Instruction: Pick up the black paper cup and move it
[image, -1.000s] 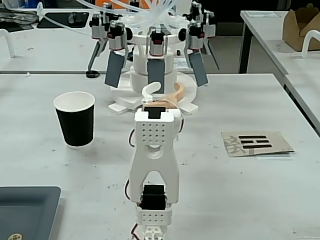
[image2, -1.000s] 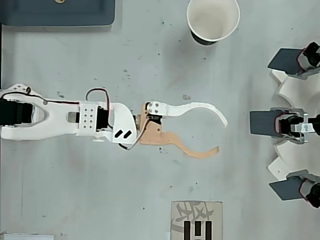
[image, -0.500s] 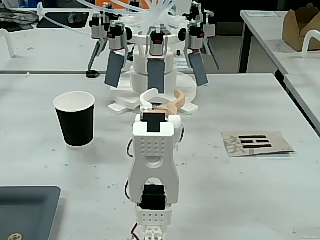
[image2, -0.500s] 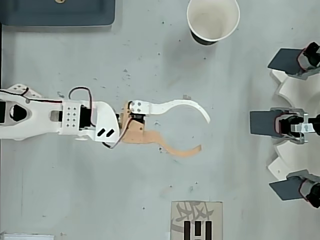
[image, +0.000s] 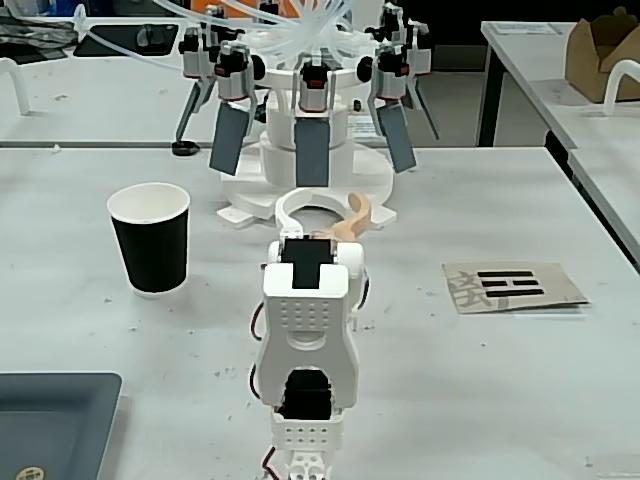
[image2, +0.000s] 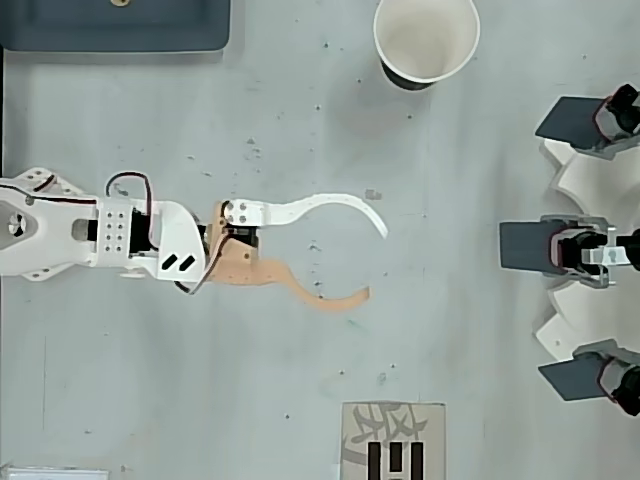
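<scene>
The black paper cup (image: 150, 240) stands upright on the grey table (image: 480, 400), mouth up, its white inside showing from above in the overhead view (image2: 427, 40). Nothing touches it.

The gripper (image2: 374, 262) is spread wide with nothing between its curved fingers. In the overhead view the white finger (image2: 330, 205) arcs toward the top of the picture and the tan finger (image2: 320, 298) toward the bottom, their tips well apart. The cup lies beyond the white finger, off to the upper right of the gripper in that view, clear of the open gap. In the fixed view the gripper (image: 335, 215) is in the middle of the picture past the white arm body (image: 305, 320), while the cup stands well to its left and slightly farther from the camera.

Ahead of the gripper sits a white fixture (image: 310, 150) carrying three dark rectangular paddles, seen along the right edge of the overhead view (image2: 560, 245). A card with black bars (image: 515, 286) lies flat to the right of the arm in the fixed view. A dark tray (image: 55, 420) occupies the lower left corner there.
</scene>
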